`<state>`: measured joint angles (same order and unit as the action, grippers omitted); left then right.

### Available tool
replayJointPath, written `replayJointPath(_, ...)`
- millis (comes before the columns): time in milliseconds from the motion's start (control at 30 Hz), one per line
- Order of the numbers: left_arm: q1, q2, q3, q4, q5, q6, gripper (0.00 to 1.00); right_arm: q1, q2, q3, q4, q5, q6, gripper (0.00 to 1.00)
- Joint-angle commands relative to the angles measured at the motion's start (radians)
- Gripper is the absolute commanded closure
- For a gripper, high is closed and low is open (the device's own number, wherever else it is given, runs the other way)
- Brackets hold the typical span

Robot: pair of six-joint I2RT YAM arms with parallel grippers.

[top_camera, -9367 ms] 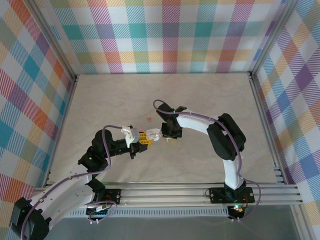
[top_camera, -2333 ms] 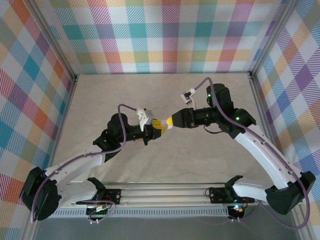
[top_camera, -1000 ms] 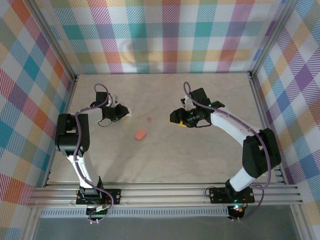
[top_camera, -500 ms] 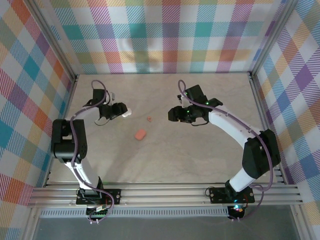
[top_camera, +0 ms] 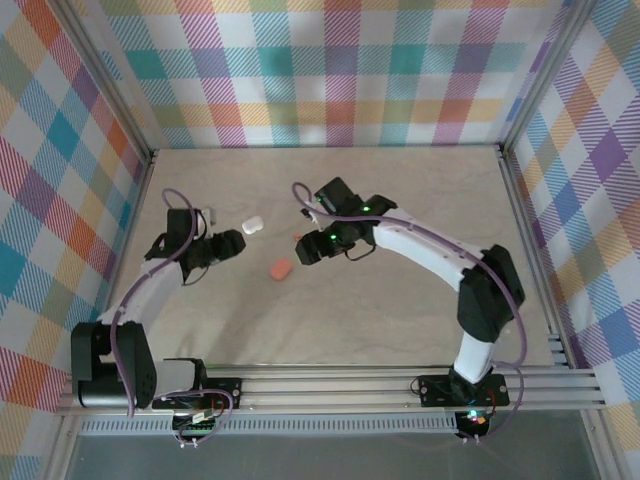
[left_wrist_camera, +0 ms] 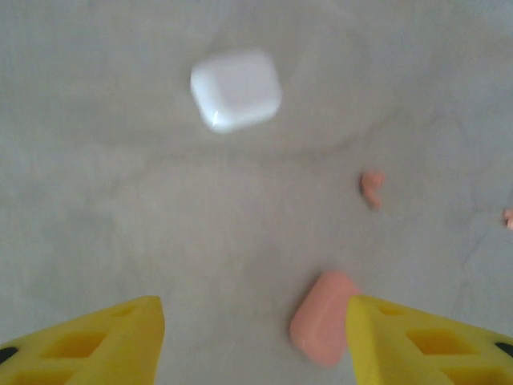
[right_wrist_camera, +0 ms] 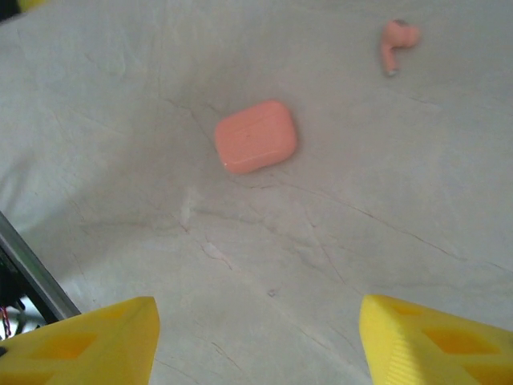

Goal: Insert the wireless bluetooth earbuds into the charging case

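The table (top_camera: pixel 400 300) is a pale beige surface with faint marble-like veining. Walls of pastel plaid cloth (top_camera: pixel 330 70) close it in on three sides, and an aluminium frame (top_camera: pixel 330 385) runs along the near edge and up the corners.

In the top view, the orange charging case (top_camera: pixel 281 269) lies closed and flat on the table a little left of centre. The white charging case (top_camera: pixel 251 225), also closed, lies at 11 o'clock from it, near but apart. One orange earbud (top_camera: pixel 299 238) lies loose on the surface at 1 o'clock from the orange case.

The left gripper (top_camera: pixel 236 246) is at 10 o'clock from the orange case. In its wrist view the yellow fingers (left_wrist_camera: pixel 104 341) are spread wide and hold nothing, with the white case at 12 o'clock and the orange case by the right-hand finger.

The right gripper (top_camera: pixel 304 253) is at 2 o'clock from the orange case, close to the earbud. Its fingers (right_wrist_camera: pixel 437 341) are also wide apart and empty, above the orange case (right_wrist_camera: pixel 256 135) and the earbud (right_wrist_camera: pixel 398 38).
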<state>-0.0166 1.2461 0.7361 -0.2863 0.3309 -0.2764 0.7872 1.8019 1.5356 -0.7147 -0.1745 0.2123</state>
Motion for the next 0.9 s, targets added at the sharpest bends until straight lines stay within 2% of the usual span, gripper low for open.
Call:
replayJointPath(0, -0.016, -0.086, -0.091, -0.042, 0.058, -0.047, 0.39, 0.026, 0.107, 0.109, -0.126, -0.002, -0.076, 0.31)
replayJointPath(100, -0.024, -0.18, -0.177, -0.029, 0.062, -0.089, 0.38, 0.049, 0.216, 0.234, -0.189, 0.009, -0.098, 0.29)
replayJointPath(333, -0.028, -0.392, -0.316, 0.04, -0.01, -0.146, 0.32, 0.086, 0.467, 0.575, -0.365, 0.034, -0.17, 0.26)
replayJointPath(500, -0.026, -0.403, -0.32, 0.039, -0.027, -0.146, 0.29, 0.1, 0.615, 0.778, -0.49, 0.072, -0.201, 0.24)
replayJointPath(867, -0.027, -0.348, -0.337, 0.09, 0.032, -0.141, 0.28, 0.125, 0.759, 0.96, -0.588, 0.137, -0.242, 0.18)
